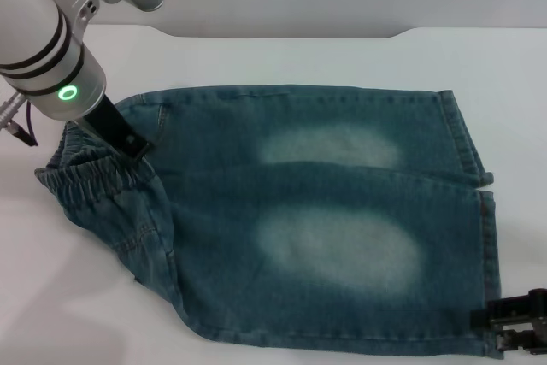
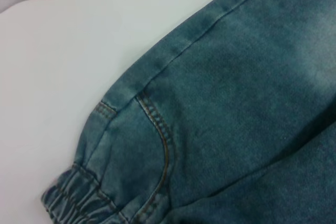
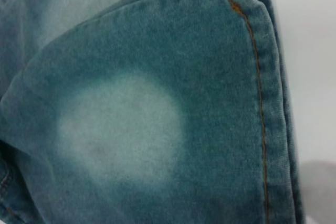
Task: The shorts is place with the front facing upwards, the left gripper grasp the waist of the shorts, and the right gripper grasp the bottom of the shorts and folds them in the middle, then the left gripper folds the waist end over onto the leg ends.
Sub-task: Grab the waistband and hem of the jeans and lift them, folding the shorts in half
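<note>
Shorts (image 1: 316,220) flat on bench (image 1: 479,66), my left tool (image 1: 132,144) on far waist, right tool (image 1: 513,326) near hem, left fingers closed on the cloth, right finger state unclear; grab deep, lift evenly.

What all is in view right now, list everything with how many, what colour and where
shorts: one, blue-green faded denim, spread flat across the middle of the table, bunched at the waist end.
pale ovals: two, whitish, one on each leg.
elastic waistband: one, blue-green, ruched, at the robot's left end.
leg hems: two, blue-green, straight and stitched, at the robot's right end.
table: one, white, under everything.
left gripper: one, black on a silver-white arm with a green ring light, down at the waist.
right gripper: one, black, at the near leg hem's corner.
</note>
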Controlling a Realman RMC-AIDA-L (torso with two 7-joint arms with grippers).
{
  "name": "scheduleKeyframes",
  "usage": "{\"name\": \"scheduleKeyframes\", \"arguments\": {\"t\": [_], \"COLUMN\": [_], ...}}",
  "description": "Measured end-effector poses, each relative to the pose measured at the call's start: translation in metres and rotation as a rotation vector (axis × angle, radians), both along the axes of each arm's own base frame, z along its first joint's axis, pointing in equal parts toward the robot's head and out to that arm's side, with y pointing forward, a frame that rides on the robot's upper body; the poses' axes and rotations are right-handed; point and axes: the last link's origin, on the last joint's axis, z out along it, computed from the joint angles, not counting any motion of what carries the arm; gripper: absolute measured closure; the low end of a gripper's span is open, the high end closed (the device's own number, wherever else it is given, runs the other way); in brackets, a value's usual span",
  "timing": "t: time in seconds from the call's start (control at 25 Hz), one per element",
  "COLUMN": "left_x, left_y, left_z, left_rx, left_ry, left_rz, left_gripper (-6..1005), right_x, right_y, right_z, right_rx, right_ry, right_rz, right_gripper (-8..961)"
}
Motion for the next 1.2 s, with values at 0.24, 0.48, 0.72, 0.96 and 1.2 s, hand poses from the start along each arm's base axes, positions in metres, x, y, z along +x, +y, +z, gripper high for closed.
{"name": "scheduleKeyframes", "arguments": {"t": [0.24,0.48,0.72,0.96,1.2], "left_x": [0.0,0.0,0.001,-0.001,-0.002], "left_y": [0.0,0.0,0.0,-0.001,-0.001], "left_z": [-0.001,-0.001,-0.001,0.0,0.001], "left_rx": [-0.003,-0.004,-0.005,-0.003,-0.005], "left_ry": [-0.001,-0.001,-0.001,-0.002,-0.001], "left_rz": [0.001,-0.002,-0.004,-0.002,-0.001], "left_gripper": [965,965,965,965,965], "right_x": [-0.001,-0.001,-0.004,-0.004,-0.005], "right_y": [0.001,0.003,0.005,0.006,0.007], "right_z": [-0.003,-0.006,-0.008,-0.008,-0.012], "right_rx": [-0.006,-0.012,-0.016,-0.01,-0.019], "right_ry": [0.006,0.023,0.025,0.03,0.044], "right_rz": [0.0,-0.003,0.013,0.033,0.044], "right_gripper": [340,340,362,485,665]}}
